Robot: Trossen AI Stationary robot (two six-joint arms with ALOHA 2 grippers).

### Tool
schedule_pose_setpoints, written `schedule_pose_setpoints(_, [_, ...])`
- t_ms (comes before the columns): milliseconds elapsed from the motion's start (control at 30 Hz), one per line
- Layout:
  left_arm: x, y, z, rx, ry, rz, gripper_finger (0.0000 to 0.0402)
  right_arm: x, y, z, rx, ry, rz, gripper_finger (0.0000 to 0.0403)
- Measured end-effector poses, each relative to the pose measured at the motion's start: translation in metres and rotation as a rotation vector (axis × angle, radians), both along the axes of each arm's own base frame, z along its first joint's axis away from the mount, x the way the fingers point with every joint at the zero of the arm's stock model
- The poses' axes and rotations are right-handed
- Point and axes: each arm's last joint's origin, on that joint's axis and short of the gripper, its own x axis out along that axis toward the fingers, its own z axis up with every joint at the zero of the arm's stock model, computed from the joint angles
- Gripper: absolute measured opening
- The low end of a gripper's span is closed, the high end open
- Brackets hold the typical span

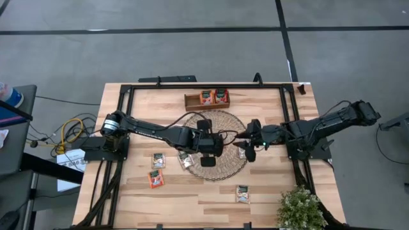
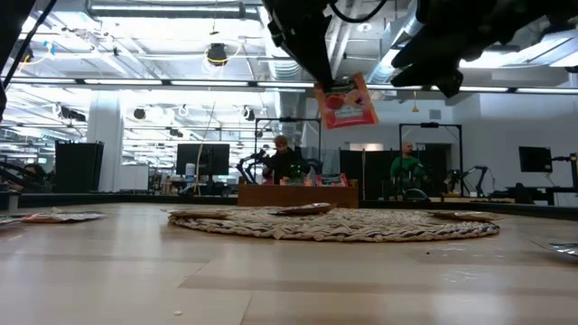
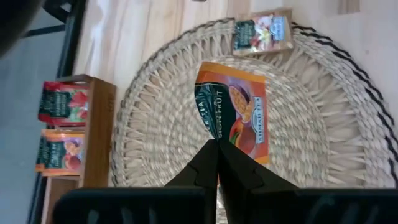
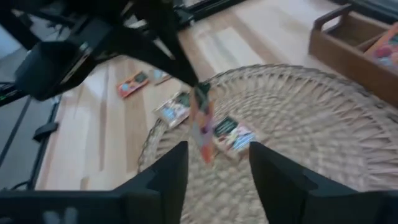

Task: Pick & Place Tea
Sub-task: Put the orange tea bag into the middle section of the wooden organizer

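Observation:
My left gripper [image 3: 217,155] is shut on an orange tea sachet [image 3: 234,111] that hangs above the round woven mat [image 1: 225,167]. In the low view the sachet [image 2: 347,103] dangles under the fingers. My right gripper [image 4: 217,177] stands open over the mat's right part, facing the held sachet [image 4: 202,127] and touching nothing. Another sachet [image 3: 262,32] lies flat on the mat near its right rim. The brown wooden tray [image 1: 192,100] at the far side holds two sachets [image 1: 213,96]. My left gripper pinches the orange sachet between its two fingers at the edge nearest them [image 3: 219,142], close to a corner. The fingers slant downward from the table's left. The sachet hangs tilted below the fingertips, clear of the mat.
Loose sachets lie on the bare wood left of the mat [image 1: 158,160], [image 1: 155,179], one at the mat's left rim [image 1: 185,160] and one near the front [image 1: 242,193]. A potted plant [image 1: 300,207] stands at the front right corner. People and desks show beyond the table.

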Motion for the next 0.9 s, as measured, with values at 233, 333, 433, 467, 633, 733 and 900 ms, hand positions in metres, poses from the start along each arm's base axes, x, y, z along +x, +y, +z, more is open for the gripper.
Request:
schedule_pose_setpoints(233, [0.006,0.000,0.005,0.029,-0.077,0.010,0.0000,0.004,-0.015,0.003,0.002,-0.026,-0.018,0.0215])
schedule_pose_setpoints(333, [0.010,0.000,0.008,0.038,-0.117,-0.011,0.0000,0.005,-0.023,0.002,0.004,-0.024,-0.047,0.0215])
schedule_pose_setpoints(433, [0.012,0.000,0.010,0.036,-0.146,-0.013,0.0000,0.005,-0.028,0.002,0.021,-0.022,-0.045,0.0210])
schedule_pose_setpoints(467, [0.012,0.001,0.010,0.037,-0.147,-0.012,0.0000,0.005,-0.030,0.003,0.027,-0.025,-0.039,0.0208])
schedule_pose_setpoints(633, [0.013,0.004,0.010,0.036,-0.150,-0.011,0.0000,0.006,-0.031,0.003,0.038,-0.028,-0.028,0.0197])
schedule_pose_setpoints(733, [0.014,0.005,0.010,0.036,-0.148,-0.021,0.0000,0.006,-0.031,0.004,0.038,-0.042,-0.026,0.0189])
schedule_pose_setpoints(900, [0.014,0.006,0.010,0.030,-0.142,-0.034,0.0000,0.008,-0.030,0.008,0.041,-0.081,0.012,0.0169])
